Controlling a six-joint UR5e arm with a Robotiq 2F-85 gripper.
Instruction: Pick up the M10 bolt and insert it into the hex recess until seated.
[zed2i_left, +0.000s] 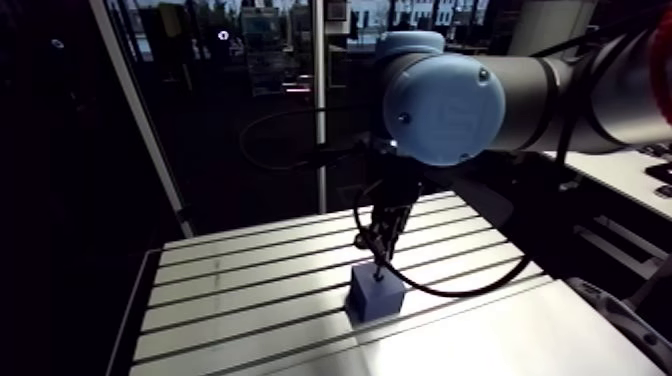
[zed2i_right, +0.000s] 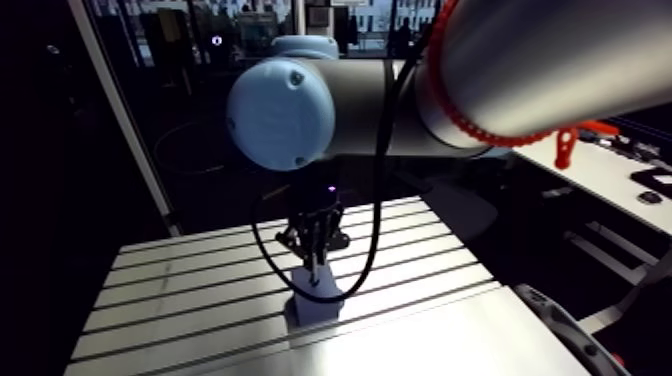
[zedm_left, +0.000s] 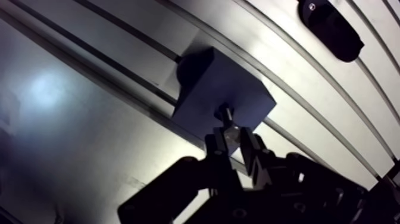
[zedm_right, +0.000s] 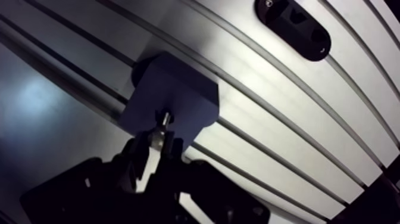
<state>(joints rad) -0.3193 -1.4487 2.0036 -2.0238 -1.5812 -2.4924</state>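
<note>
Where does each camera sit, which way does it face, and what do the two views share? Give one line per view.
Arm view: is fixed off the arm, looks down across the slotted table; shows the blue-capped joint, the wrist and the gripper.
Wrist view: sits on the wrist, looks down past the fingers, which are shut on the bolt.
Shared: both show the blue block just under the bolt's tip.
</note>
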